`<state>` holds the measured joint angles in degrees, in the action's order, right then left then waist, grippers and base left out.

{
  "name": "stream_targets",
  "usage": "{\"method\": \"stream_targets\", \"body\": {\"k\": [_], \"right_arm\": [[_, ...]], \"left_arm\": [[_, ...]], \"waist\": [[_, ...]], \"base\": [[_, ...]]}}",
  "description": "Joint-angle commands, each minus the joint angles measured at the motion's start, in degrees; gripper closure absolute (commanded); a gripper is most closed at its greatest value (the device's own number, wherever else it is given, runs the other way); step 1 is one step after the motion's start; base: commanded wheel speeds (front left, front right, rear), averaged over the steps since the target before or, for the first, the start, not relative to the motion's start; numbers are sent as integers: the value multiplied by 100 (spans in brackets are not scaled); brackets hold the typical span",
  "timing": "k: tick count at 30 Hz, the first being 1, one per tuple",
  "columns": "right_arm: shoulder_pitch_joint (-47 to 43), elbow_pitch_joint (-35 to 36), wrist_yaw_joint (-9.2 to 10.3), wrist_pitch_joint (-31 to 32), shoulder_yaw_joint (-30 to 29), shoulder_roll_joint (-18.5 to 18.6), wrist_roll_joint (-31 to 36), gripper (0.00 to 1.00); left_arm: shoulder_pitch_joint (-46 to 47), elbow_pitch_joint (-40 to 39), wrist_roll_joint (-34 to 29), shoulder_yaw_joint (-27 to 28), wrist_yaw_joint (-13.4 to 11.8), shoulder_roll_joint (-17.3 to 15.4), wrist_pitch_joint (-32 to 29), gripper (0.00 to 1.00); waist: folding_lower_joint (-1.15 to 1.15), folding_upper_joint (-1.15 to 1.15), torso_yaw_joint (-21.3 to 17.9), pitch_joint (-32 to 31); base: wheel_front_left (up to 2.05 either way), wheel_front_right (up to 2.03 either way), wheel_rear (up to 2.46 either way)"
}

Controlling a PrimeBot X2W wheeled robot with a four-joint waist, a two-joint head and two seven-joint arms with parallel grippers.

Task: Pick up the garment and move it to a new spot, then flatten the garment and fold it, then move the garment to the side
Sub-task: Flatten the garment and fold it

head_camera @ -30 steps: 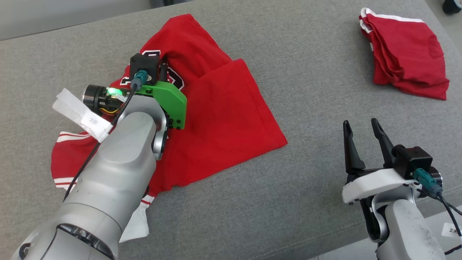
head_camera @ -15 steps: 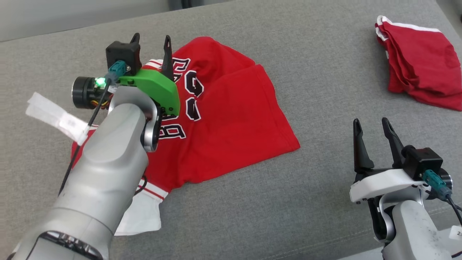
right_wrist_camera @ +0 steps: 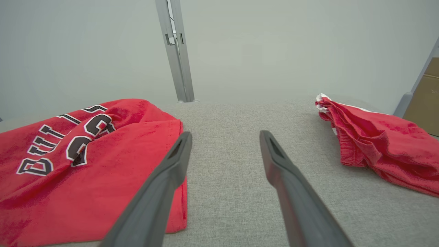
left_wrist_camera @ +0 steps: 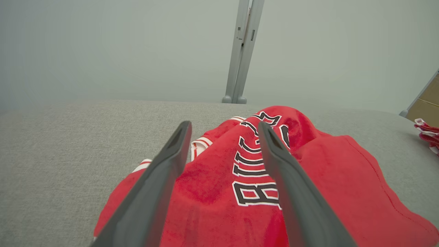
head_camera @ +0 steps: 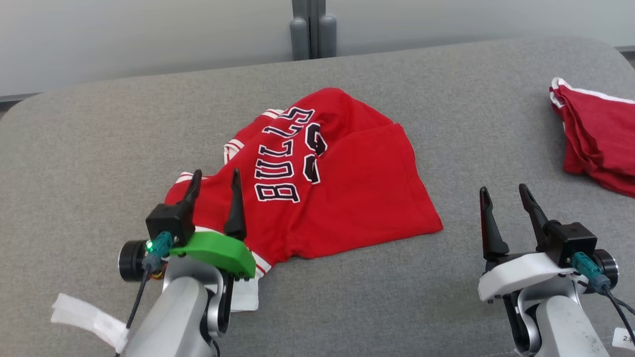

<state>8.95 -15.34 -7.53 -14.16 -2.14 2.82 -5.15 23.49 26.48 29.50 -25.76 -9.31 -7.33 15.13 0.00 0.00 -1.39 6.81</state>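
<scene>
Red with black-and-white BULLS lettering, the garment (head_camera: 347, 198) lies rumpled and partly folded over itself in the middle of the grey worktop (head_camera: 99, 148). The left hand (head_camera: 217, 172) hangs over its near left edge, fingers spread with nothing between them. The right hand (head_camera: 503, 188), equally wide and empty, is off to its right, near a second red cloth (head_camera: 600, 144).

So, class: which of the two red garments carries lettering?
The red jersey at centre, printed BULLS; the red garment at the right edge shows none.
</scene>
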Motion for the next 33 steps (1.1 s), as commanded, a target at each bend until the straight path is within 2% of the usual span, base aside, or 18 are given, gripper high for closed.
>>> {"method": "stream_targets", "body": {"k": [1, 6, 15, 21, 33], "right_arm": [[-145, 15, 9, -2, 76, 14, 25, 0], [-370, -19, 9, -1, 278, 14, -89, 0], [-711, 12, 9, -59, 624, 14, -367, 0], [-800, -18, 9, -86, 724, 14, -447, 0], [-780, -96, 9, -111, 719, 15, -403, 0]], "left_arm": [[-433, -268, -129, 191, 43, 20, -2, 0], [-1270, -728, -305, 546, 160, 104, -1, 0], [-2234, -1103, -426, 955, 166, 201, -1, 0], [-2527, -1257, -461, 1138, 190, 277, 0, 0], [-2603, -1188, -680, 1091, 267, 341, 0, 0]], "waist": [[0, 0, 342, -431], [0, 0, 418, -718], [0, 0, 437, -940], [0, 0, 448, -975], [0, 0, 477, -966]], "base": [[0, 0, 0], [0, 0, 0], [0, 0, 0], [0, 0, 0], [0, 0, 0]]}}
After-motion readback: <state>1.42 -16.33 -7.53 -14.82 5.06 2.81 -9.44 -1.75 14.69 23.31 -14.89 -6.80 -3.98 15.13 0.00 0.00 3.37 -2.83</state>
